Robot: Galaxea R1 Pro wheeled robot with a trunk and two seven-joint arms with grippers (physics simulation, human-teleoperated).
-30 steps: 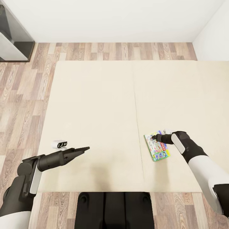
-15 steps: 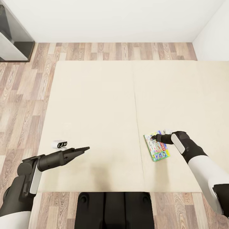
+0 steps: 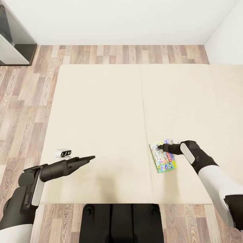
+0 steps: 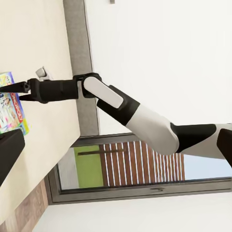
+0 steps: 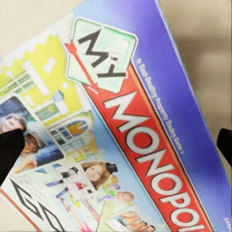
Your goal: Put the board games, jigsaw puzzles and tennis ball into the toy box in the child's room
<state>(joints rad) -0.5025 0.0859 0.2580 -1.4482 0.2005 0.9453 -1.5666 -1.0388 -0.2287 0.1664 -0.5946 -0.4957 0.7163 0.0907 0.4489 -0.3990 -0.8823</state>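
Where it lies: colourful board game (image 3: 163,157) (Monopoly-branded).

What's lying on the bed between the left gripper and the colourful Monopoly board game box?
Nothing: in the head view, only bare beige mattress separates the left gripper from the Monopoly board game box.
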